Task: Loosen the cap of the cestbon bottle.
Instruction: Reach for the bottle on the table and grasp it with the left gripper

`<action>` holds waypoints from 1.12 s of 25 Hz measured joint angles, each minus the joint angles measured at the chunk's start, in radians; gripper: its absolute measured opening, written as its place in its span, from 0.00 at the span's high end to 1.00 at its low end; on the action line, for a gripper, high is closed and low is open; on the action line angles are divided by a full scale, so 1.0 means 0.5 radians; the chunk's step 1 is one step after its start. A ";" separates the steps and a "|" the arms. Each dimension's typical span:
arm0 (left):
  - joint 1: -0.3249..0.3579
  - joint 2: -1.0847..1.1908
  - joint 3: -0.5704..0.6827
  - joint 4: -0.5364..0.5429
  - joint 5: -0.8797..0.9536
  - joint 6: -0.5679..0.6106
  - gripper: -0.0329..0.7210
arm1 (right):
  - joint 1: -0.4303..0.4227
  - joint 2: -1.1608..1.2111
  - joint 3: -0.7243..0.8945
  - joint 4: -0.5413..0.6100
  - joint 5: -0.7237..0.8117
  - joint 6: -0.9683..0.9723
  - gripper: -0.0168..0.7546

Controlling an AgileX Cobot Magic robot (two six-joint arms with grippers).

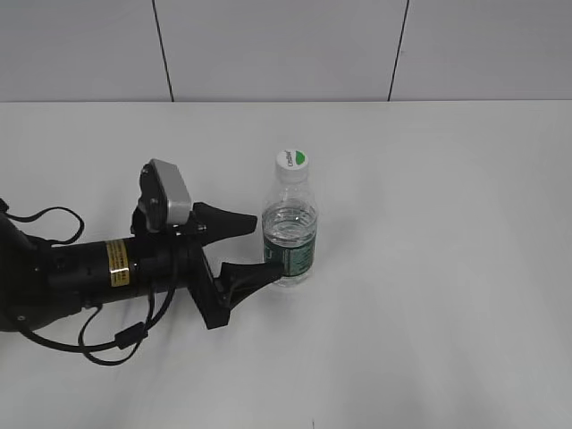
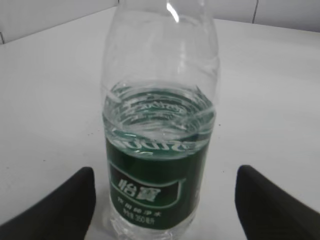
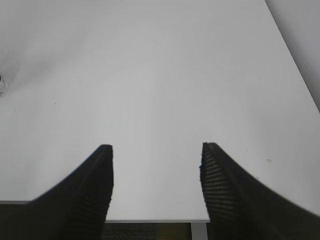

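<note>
The cestbon bottle stands upright on the white table, clear and about half full of water, with a dark green label band low on it. Its white cap with a green mark sits on top. My left gripper reaches in from the left at label height and is open. In the left wrist view the bottle fills the middle, and the black fingers stand on either side of it with bare table showing in both gaps. The cap is cut off above that view. My right gripper is open over bare table, holding nothing.
The white table stretches wide around the bottle, with a pale panelled wall behind it. In the right wrist view the table's near edge runs just under the fingertips. The right arm is outside the exterior view.
</note>
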 joint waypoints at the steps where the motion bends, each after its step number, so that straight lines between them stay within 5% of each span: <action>1: -0.007 0.000 0.000 -0.022 0.000 0.000 0.26 | 0.000 0.000 0.000 0.000 0.000 0.000 0.43; 28: -0.019 0.164 -0.182 0.015 0.003 0.000 0.26 | 0.000 0.000 0.000 0.000 0.000 0.000 0.43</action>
